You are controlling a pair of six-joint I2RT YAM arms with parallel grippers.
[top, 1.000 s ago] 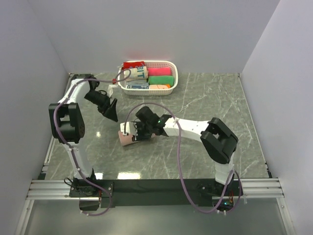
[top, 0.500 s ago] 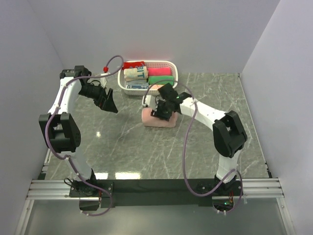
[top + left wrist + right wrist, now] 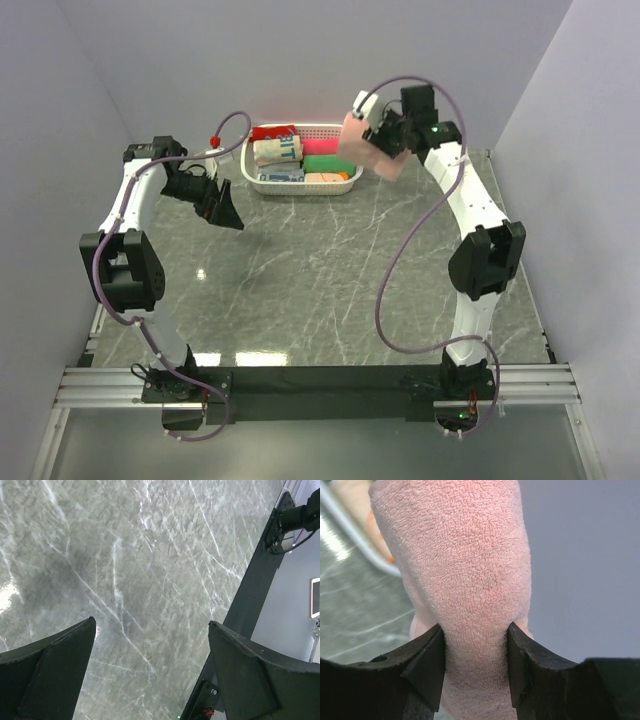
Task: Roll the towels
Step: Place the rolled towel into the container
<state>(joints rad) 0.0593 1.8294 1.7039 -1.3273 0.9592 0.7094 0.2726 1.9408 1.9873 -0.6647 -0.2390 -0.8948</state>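
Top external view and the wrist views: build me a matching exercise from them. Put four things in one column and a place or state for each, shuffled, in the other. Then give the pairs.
Things
1. salmon-pink towel
2. left gripper
3. white basket
4. green roll

Places or states
A. lying inside the basket
B. open and empty above the marble table
C. clamped in the right gripper, off the table
D. standing at the far end of the table, near the back wall

Pairs: 1-C, 2-B, 3-D, 4-A
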